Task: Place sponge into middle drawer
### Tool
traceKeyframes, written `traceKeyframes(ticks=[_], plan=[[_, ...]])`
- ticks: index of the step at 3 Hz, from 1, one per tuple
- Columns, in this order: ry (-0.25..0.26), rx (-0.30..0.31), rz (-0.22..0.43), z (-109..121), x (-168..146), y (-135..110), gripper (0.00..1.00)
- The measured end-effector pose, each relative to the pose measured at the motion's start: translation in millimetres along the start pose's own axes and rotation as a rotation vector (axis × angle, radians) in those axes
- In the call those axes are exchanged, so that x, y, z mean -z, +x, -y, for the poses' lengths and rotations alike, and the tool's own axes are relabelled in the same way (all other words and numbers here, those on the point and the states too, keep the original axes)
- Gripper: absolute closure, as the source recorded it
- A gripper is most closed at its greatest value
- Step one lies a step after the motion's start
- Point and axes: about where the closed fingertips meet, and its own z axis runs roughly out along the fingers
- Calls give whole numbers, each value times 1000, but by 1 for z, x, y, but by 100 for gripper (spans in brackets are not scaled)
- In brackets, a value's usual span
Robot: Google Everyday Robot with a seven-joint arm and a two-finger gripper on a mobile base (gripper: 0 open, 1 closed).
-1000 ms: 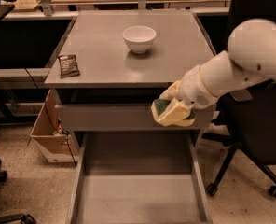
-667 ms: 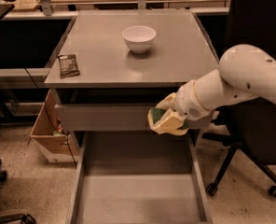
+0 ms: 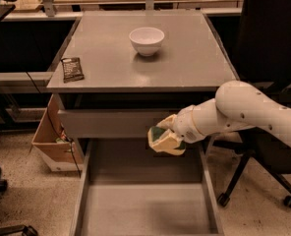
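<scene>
My gripper (image 3: 168,135) is at the end of the white arm coming in from the right. It is shut on the sponge (image 3: 163,138), whose dark green face and yellow foam show at its tip. The sponge hangs above the back right part of the middle drawer (image 3: 135,200), a wide shallow grey drawer pulled out toward the camera with a bare floor. The sponge is in the air in front of the closed drawer front above (image 3: 111,123).
A white bowl (image 3: 146,39) and a dark snack wrapper (image 3: 72,68) lie on the cabinet top (image 3: 185,68). A cardboard box (image 3: 49,142) sits on the floor at the left. A black office chair (image 3: 268,82) stands at the right.
The arm has moved down and to the left with the sponge, from beside the top drawer front to over the open middle drawer.
</scene>
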Motion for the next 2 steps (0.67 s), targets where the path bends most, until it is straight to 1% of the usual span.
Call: traceKeyframes(ticks=[1,2], plan=[[2,-8,38,-4,-32,7,100],[10,-20,88,-12,-70,26,100]])
